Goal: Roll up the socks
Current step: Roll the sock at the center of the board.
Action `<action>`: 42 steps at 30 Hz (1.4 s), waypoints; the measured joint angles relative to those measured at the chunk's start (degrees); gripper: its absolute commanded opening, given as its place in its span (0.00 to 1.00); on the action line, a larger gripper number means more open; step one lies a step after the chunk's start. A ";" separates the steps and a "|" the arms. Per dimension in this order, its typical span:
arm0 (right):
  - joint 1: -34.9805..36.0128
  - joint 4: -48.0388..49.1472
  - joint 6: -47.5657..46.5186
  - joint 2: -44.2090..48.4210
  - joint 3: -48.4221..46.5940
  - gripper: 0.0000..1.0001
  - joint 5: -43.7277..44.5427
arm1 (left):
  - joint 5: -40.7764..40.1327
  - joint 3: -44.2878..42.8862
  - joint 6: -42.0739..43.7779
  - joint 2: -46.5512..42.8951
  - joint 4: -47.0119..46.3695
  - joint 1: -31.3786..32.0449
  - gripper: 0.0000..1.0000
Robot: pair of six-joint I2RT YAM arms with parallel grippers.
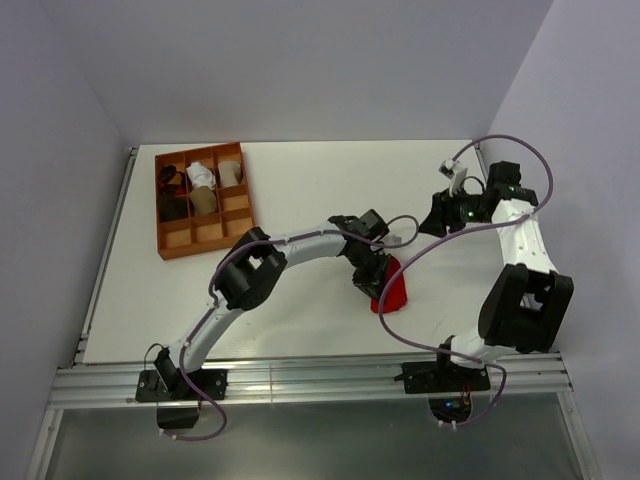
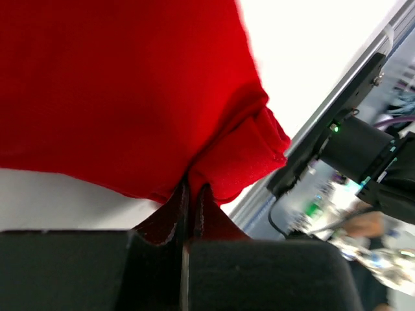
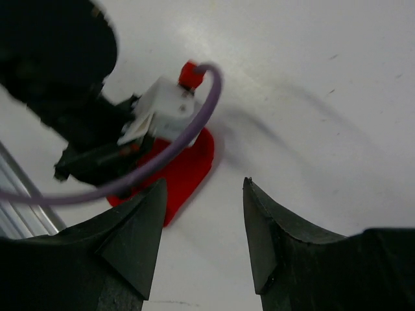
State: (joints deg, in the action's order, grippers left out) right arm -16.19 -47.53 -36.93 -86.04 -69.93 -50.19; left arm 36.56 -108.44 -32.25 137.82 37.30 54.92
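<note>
A red sock [image 1: 392, 290] lies on the white table right of centre. My left gripper [image 1: 372, 278] sits on its left edge and is shut on a fold of the red sock [image 2: 224, 162], which fills the left wrist view. My right gripper [image 1: 438, 216] is open and empty, held above the table up and to the right of the sock. In the right wrist view the sock [image 3: 188, 165] shows beyond my open right gripper [image 3: 204, 188], partly hidden by the left arm's wrist and its purple cable [image 3: 162, 155].
An orange compartment tray [image 1: 200, 199] with several rolled socks stands at the back left of the table [image 1: 300, 180]. Metal rails [image 1: 300, 380] run along the near edge. Grey walls close in the left, back and right sides.
</note>
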 measured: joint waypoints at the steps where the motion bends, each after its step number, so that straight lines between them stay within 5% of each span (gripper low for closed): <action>1: 0.02 -0.83 -2.01 1.27 1.57 0.59 -0.55 | 0.81 -0.28 -0.24 0.39 1.09 -0.61 0.00; 13: 7.76 -8.41 -28.06 13.31 19.89 0.71 3.50 | 6.64 -7.15 0.04 5.55 12.44 -5.25 0.00; 22: 29.00 4.31 -26.47 22.21 31.21 0.75 14.84 | 5.81 -7.82 1.84 5.64 15.91 -6.34 0.00; 42: 48.50 24.11 -23.30 23.23 39.47 0.74 30.29 | 5.60 -8.04 3.26 5.60 17.97 -7.32 0.00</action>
State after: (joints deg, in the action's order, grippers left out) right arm 32.32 -23.42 -60.23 -62.81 -30.46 -19.90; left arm 42.15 -116.49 -28.99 143.41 55.27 47.59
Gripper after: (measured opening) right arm 0.763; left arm 0.034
